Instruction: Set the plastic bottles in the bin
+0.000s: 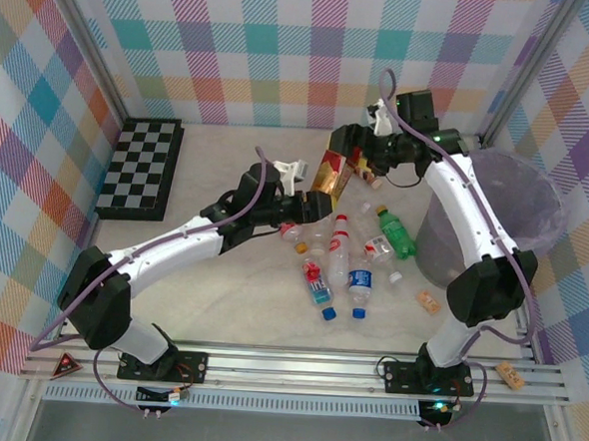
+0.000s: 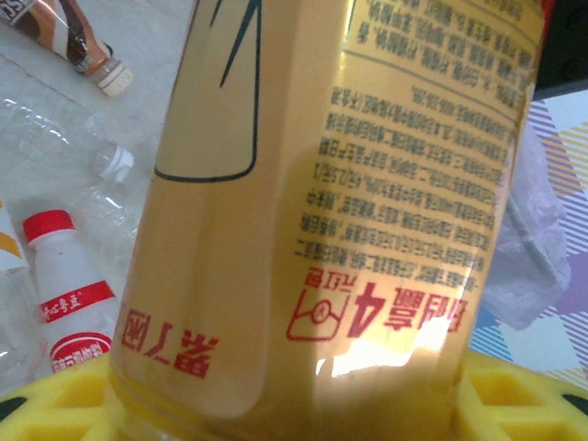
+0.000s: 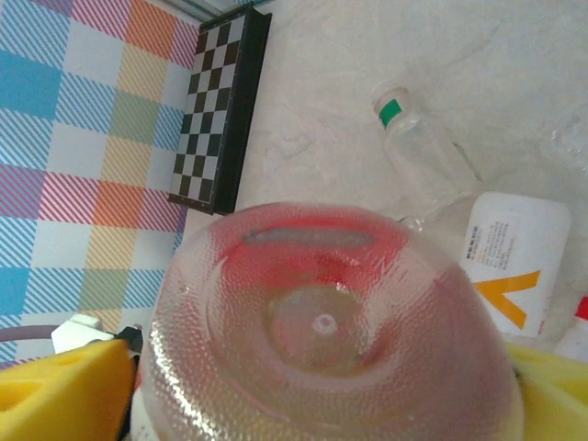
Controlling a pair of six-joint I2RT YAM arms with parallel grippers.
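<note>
Near the upper middle of the top view the 2 grippers meet over the tabletop (image 1: 219, 311). The left gripper (image 1: 311, 189) is clamped on a gold-labelled bottle (image 1: 327, 178). In the left wrist view that bottle (image 2: 322, 211) runs from the bottom edge to the top edge, and its cap end sits between the yellow fingers (image 2: 514, 400).

The right gripper (image 1: 363, 163) sits at the upper end of that bottle. In its wrist view the yellow fingers (image 3: 55, 390) are on both sides of a red-tinted bottle (image 3: 331, 331), seen from its dimpled clear base. This is the same bottle as the gold-labelled one.

The bin (image 1: 438, 239) stands at the right of the top view, beside the right arm.

Below the grippers, at the centre of the frame, more bottles lie loose:
- a green bottle (image 1: 397, 235), nearest the bin
- a white red-capped bottle (image 1: 340, 245)
- 2 blue-labelled bottles (image 1: 359, 282), lowest in the group

A chessboard (image 1: 141, 168) lies at the upper left of the top view, well apart from the bottles.
</note>
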